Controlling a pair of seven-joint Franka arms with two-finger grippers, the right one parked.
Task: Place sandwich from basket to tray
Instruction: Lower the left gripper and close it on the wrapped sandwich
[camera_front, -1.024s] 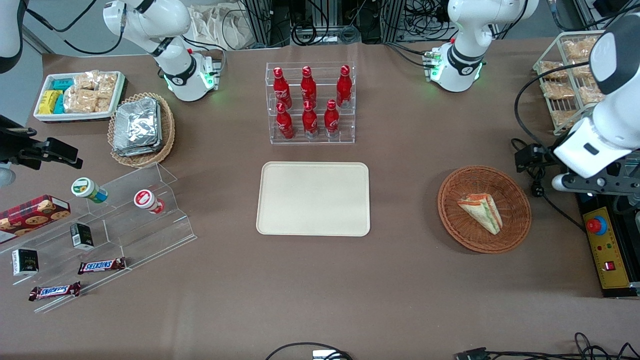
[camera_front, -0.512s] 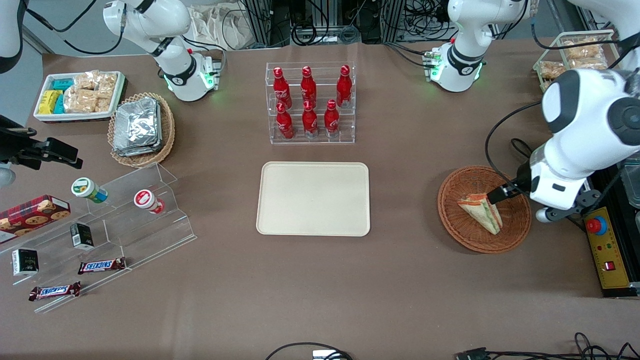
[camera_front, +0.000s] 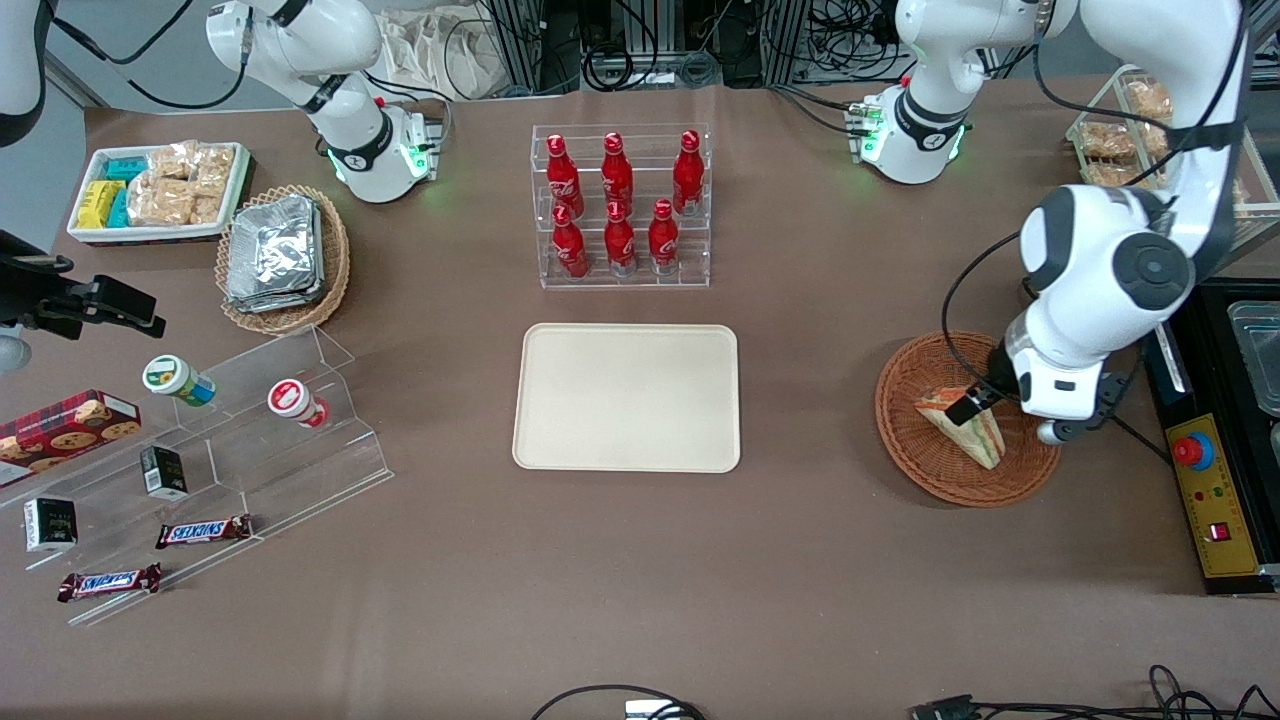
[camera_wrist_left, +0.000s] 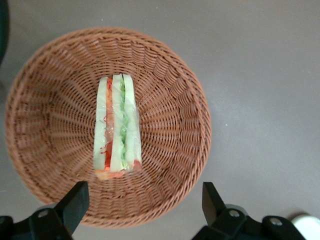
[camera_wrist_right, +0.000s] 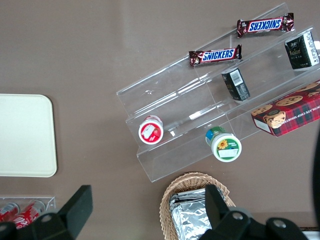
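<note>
The sandwich (camera_front: 968, 432) is a pale wedge with green and orange-red stripes. It lies in the round reddish-brown basket (camera_front: 930, 480) toward the working arm's end of the table. My left gripper (camera_front: 985, 402) hovers over the basket, well above the sandwich, and partly covers it. In the left wrist view the gripper (camera_wrist_left: 142, 200) is open and empty. Its fingers (camera_wrist_left: 75, 200) stand wide apart, above the basket's (camera_wrist_left: 175, 100) rim, with the sandwich (camera_wrist_left: 116, 127) lying lengthwise between their lines. The cream tray (camera_front: 626, 397) lies flat at the table's middle and holds nothing; it also shows in the right wrist view (camera_wrist_right: 25, 135).
A clear rack of red bottles (camera_front: 620, 205) stands farther from the camera than the tray. A white wire rack of snack packs (camera_front: 1105, 150) and a yellow control box (camera_front: 1205, 490) flank the basket. A tan foil-packet basket (camera_front: 283, 258) and an acrylic stand (camera_front: 230, 440) sit toward the parked arm's end.
My left arm has swung in from the working arm's end of the table. The gripper has come over the basket and now sits above the sandwich. Sandwich and basket have not moved.
</note>
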